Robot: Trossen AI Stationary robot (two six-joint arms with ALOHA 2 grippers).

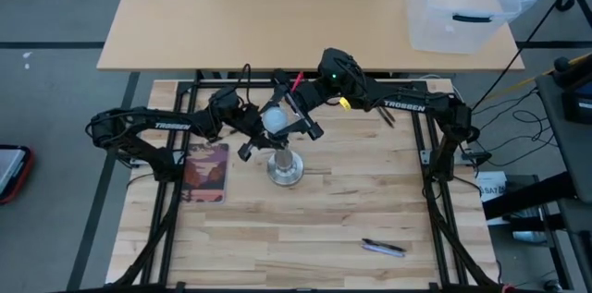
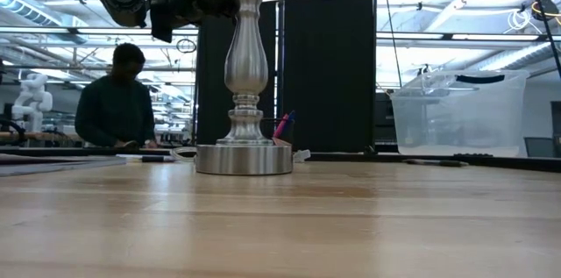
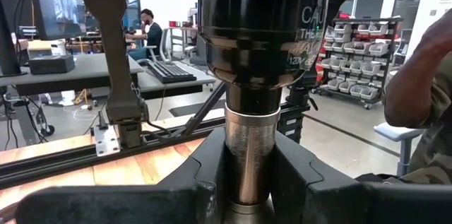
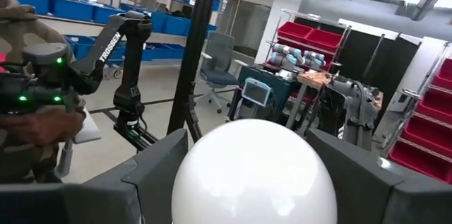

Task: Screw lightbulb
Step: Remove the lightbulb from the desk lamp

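Lightbulb (image 1: 276, 118) tops the stand (image 1: 285, 168) on the wooden table (image 1: 351, 210).

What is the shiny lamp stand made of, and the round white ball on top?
The stand looks like polished metal: silvery, with bright reflections along its curvy post and round foot. The lightbulb looks like frosted white glass or maybe plastic: smooth, matte and evenly white, so I can't say which. The right end effector sits around it.
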